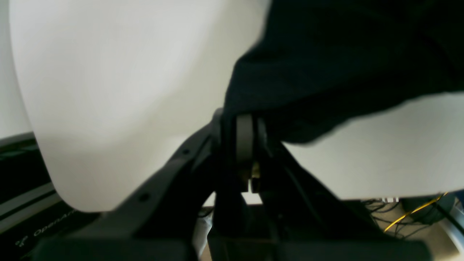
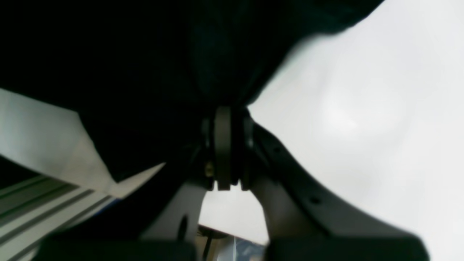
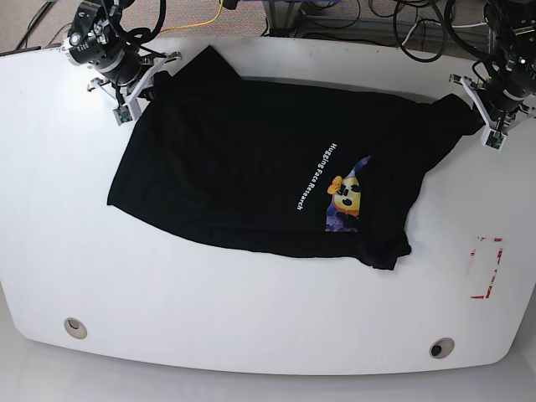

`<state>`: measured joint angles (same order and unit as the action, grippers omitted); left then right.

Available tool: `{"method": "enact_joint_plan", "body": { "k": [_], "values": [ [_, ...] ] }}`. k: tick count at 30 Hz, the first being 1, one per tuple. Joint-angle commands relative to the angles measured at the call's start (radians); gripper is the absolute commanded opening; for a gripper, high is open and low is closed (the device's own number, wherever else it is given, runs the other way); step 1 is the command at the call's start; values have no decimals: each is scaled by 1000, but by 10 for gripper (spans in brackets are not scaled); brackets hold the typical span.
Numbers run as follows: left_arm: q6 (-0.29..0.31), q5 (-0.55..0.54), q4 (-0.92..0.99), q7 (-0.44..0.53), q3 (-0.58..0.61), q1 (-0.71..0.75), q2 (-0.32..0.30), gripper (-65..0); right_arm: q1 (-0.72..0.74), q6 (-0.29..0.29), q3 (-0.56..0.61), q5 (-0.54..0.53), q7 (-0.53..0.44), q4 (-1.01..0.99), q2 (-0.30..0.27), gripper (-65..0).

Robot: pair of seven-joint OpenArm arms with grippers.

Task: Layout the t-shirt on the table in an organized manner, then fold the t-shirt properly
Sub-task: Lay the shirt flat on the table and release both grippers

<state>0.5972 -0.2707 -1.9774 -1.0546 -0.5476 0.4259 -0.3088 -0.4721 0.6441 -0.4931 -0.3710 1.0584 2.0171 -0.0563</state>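
Black t-shirt point(image 3: 251, 167) stretched btwn both arms on white desk point(image 3: 251, 318), left end effector point(image 3: 479, 109) & right end effector point(image 3: 146, 84) each clamped on a far corner.

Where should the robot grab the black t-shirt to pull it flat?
Probably the crumpled lower corner of the t-shirt, near the red tape rectangle. It lies bunched on the table with bare surface beside it, so a tool could come in from that side and pinch the edge.

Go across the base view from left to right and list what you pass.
Right gripper, clamped on the t-shirt → t-shirt → white lettering → cartoon print → left gripper, clamped on the shirt → red tape rectangle.
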Motion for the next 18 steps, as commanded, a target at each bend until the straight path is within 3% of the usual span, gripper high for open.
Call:
{"method": "enact_joint_plan", "body": {
  "k": [1,4,6,11,13,14,18],
  "values": [
    [16,0,-13,14,-7,14,-14,-650,-18,0,-3,-9,-16,20,-4,-636],
    [28,0,-13,14,-7,18,-14,-650,-20,-4,-3,-7,-16,20,14,-633],
    [37,0,-13,14,-7,18,-14,-650,-20,-23,-3,2,-16,20,25,-596],
    [54,0,-13,14,-6,18,-14,-647,-21,-76,-5,20,-16,20,28,-401],
    [59,0,-13,14,-7,18,-14,-586,-21,-86,-5,19,-16,20,28,-331],
    [59,0,-13,14,-7,18,-14,-521,-20,-93,-5,20,-16,20,28,-290],
    [57,0,-13,14,-9,14,-13,-314,-14,-116,-6,20,-17,20,23,-228]
  ]
}}
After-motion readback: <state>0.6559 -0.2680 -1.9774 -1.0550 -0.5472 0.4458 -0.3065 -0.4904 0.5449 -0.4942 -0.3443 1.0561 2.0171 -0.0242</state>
